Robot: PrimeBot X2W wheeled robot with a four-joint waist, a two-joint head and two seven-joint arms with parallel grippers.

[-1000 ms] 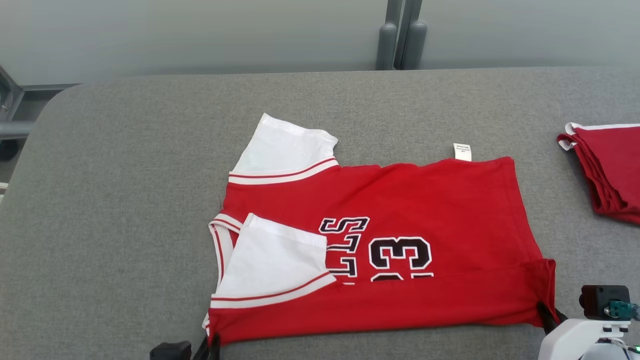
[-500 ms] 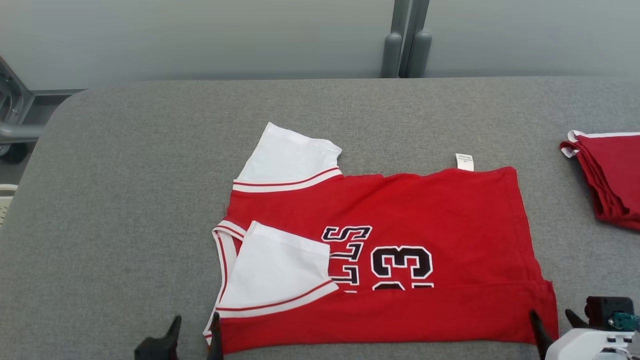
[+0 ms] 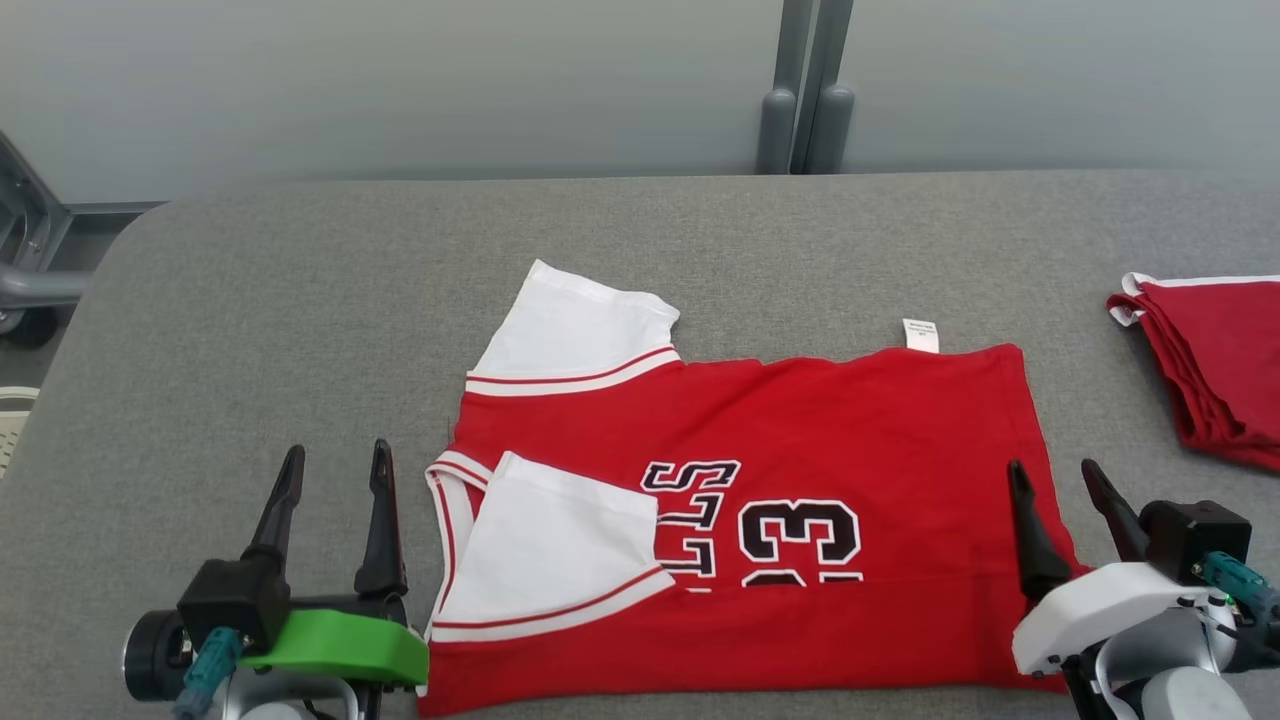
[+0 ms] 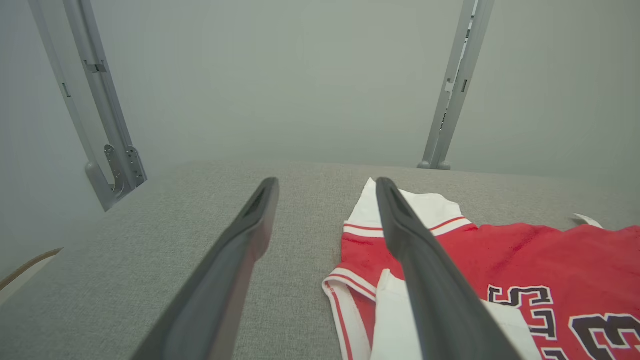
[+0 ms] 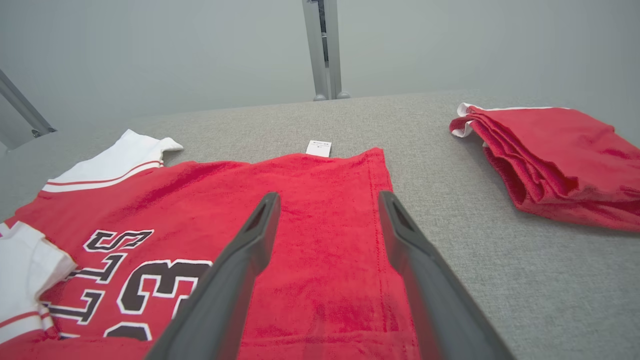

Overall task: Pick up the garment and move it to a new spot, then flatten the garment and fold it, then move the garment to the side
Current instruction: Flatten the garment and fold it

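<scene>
The garment is a red jersey with white sleeves and black lettering, lying flat on the grey table with its near long edge folded over and one white sleeve turned onto the front. My left gripper is open, just left of the collar, empty. Over the hem end my right gripper is open and holds nothing. The left wrist view shows the garment past my right-hand finger. In the right wrist view the garment lies under my open fingers.
A folded red garment pile lies at the table's right edge, also the pile in the right wrist view. A metal post stands behind the grey table. A metal frame is at the far left.
Both grippers went from shut on the garment's near edge to open, letting it go, and then lifted up and away. The folded near edge now lies flat.
</scene>
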